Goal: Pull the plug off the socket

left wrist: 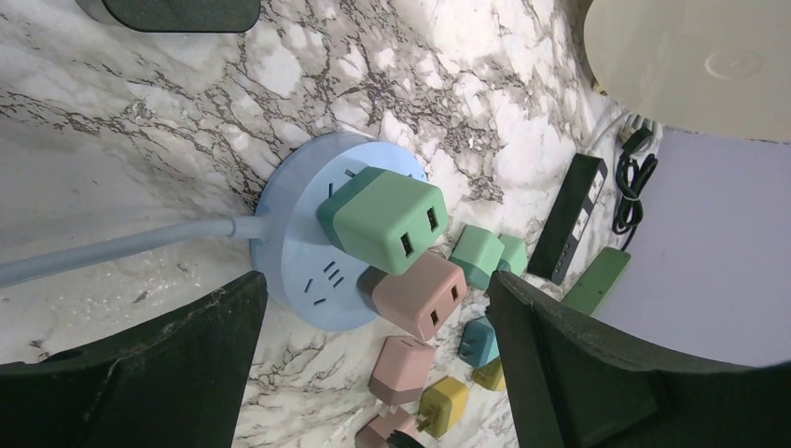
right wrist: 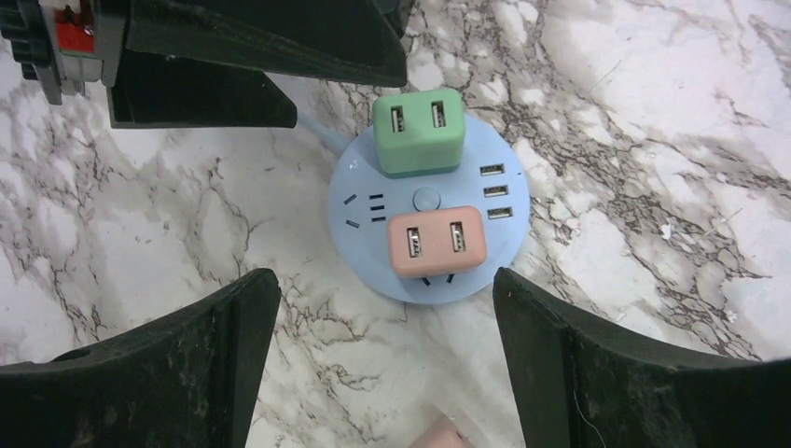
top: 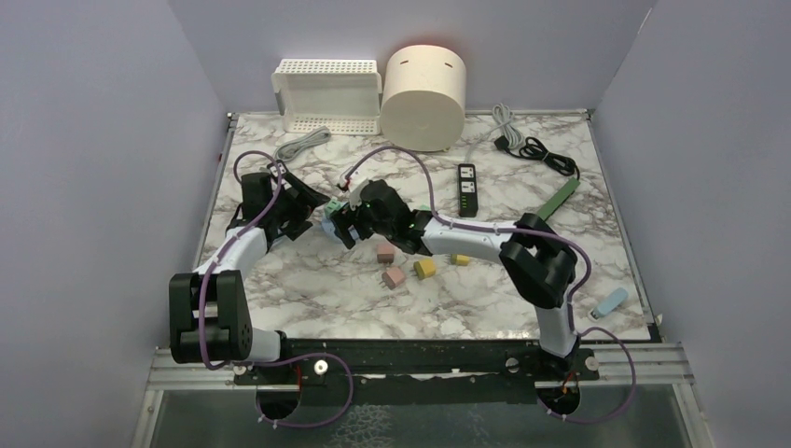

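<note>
A round light-blue socket (right wrist: 508,210) lies on the marble table with a green plug (right wrist: 418,131) and a pink plug (right wrist: 436,241) seated in it. In the left wrist view the socket (left wrist: 298,252) carries the green plug (left wrist: 387,219) and the pink plug (left wrist: 415,294). My right gripper (right wrist: 384,280) is open just above the socket's near edge, empty. My left gripper (left wrist: 375,280) is open and empty over the socket from the other side. Its fingers (right wrist: 261,37) show at the top of the right wrist view. In the top view the socket (top: 328,227) is mostly hidden between both grippers.
Loose pink plugs (top: 393,277) and yellow plugs (top: 424,269) lie right of the socket. A black power strip (top: 467,189), a green strip (top: 562,198) and a black cable (top: 541,154) lie further right. A white basket (top: 326,93) and a cream cylinder (top: 424,96) stand at the back.
</note>
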